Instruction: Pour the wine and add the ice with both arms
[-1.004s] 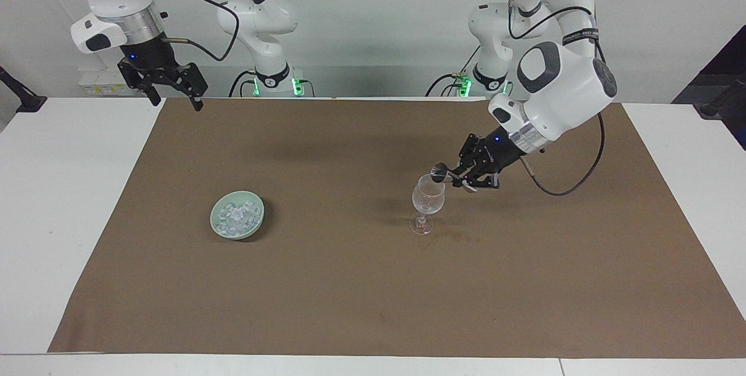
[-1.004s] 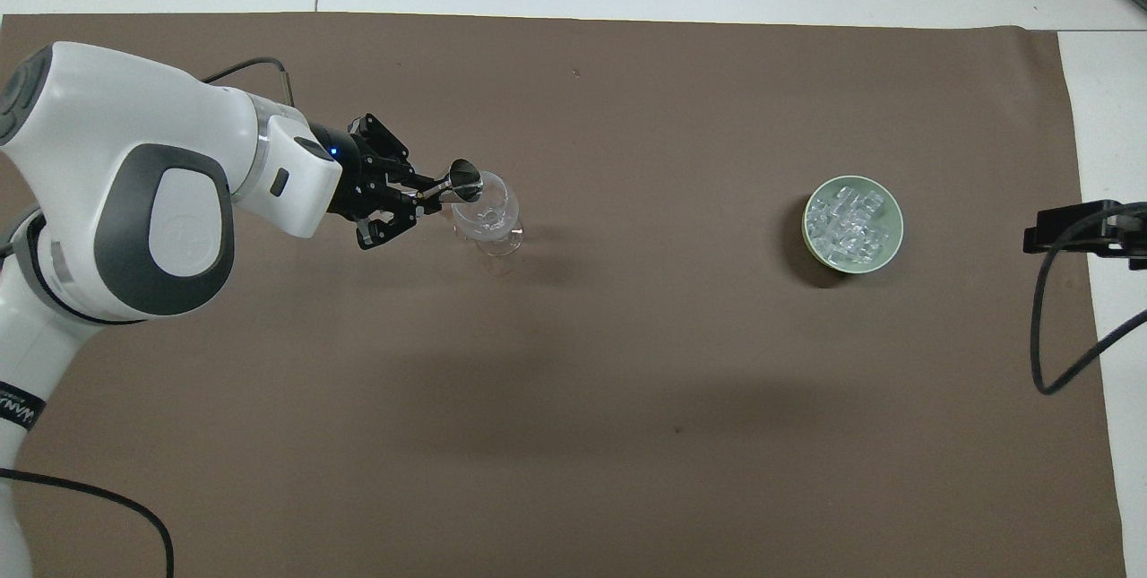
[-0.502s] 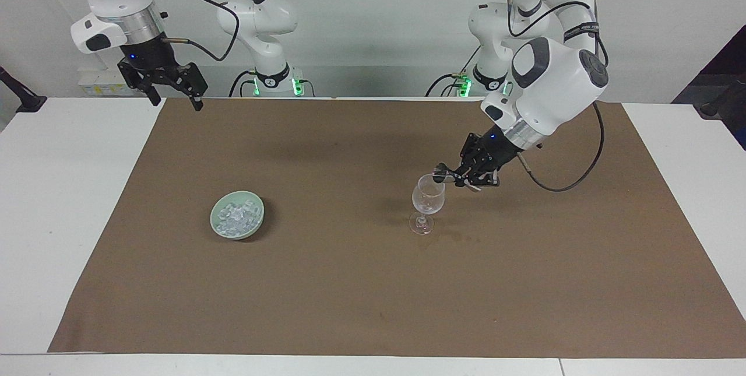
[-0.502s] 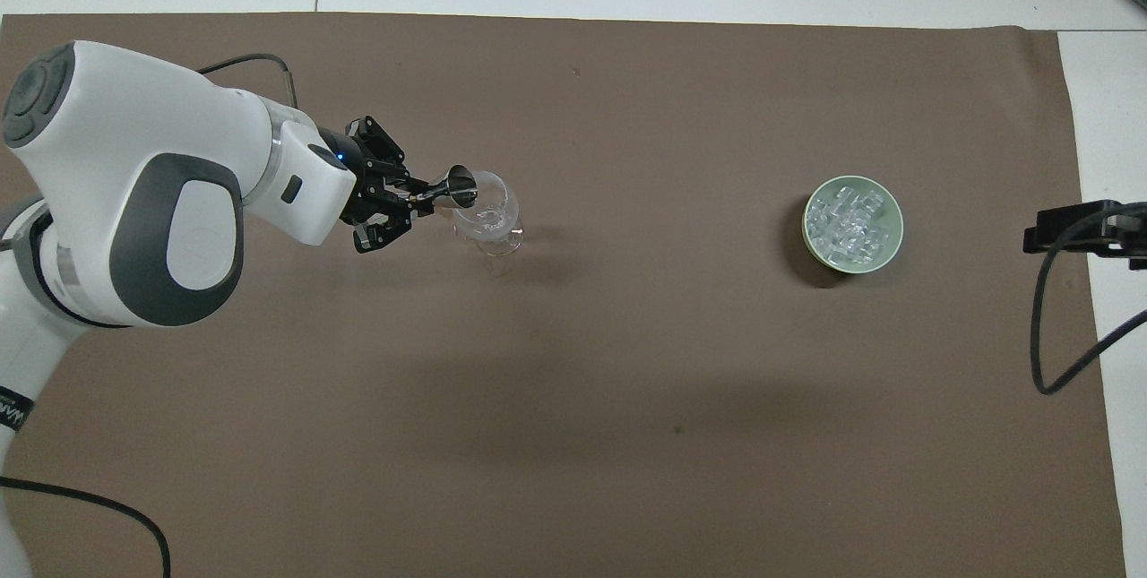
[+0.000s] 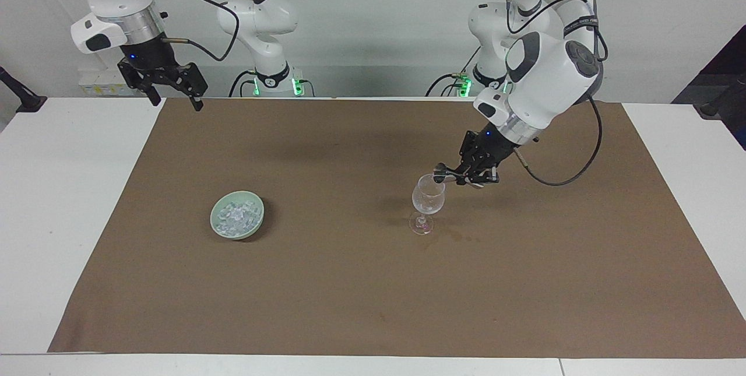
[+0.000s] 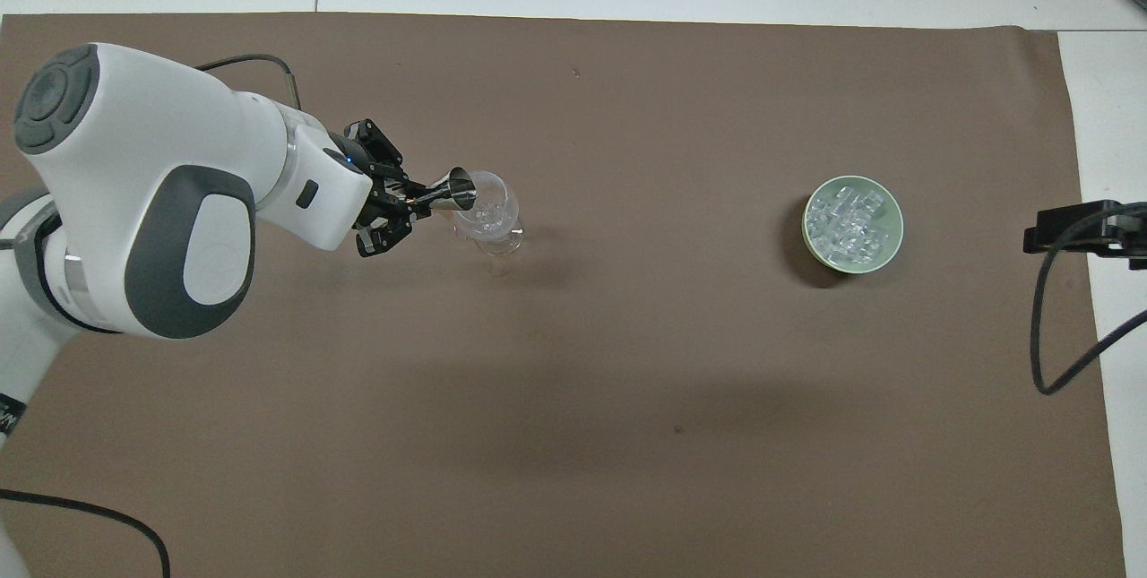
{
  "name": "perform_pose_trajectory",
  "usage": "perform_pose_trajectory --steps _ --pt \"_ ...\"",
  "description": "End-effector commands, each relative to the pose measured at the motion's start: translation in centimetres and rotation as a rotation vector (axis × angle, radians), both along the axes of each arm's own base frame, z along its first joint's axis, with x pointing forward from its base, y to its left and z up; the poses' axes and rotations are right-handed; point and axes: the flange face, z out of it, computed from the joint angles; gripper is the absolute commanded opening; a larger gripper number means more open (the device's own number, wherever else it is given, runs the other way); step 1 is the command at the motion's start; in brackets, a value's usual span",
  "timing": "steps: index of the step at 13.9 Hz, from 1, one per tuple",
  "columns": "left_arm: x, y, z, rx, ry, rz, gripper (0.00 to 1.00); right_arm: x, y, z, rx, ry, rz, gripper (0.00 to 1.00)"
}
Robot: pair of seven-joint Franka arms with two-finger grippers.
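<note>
Brown paper (image 5: 373, 283) covered the table (image 5: 70, 189). Waiting over the middle of its right edge, the right hand (image 5: 175, 99) stood open. The left hand (image 5: 460, 176) clamped a tipped metal jigger (image 5: 441, 174) over the glass (image 5: 428, 198). Ice (image 5: 236, 216) filled the green bowl (image 5: 218, 228) toward the right arm's end.

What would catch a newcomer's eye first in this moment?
The left end effector holds a small metal cup tipped over the rim of a wine glass toward the left arm's end of the table. Toward the right arm's end sits a green bowl of ice.
</note>
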Motion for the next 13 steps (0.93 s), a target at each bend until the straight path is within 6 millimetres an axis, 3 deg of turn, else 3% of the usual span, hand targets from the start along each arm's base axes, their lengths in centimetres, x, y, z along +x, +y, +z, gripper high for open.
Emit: perform_pose_trajectory --steps 1,5,13 --pt "-0.8 0.0 0.8 0.051 -0.012 0.041 0.0 0.2 -0.1 -0.1 0.019 -0.005 0.013 1.0" --pt "-0.7 0.0 1.8 0.096 -0.012 0.076 0.0 0.2 -0.1 -0.1 0.019 -0.005 0.013 1.0" --pt "-1.2 -2.4 2.8 0.184 -0.021 0.077 0.0 0.1 -0.1 0.0 0.019 -0.007 0.013 1.0"
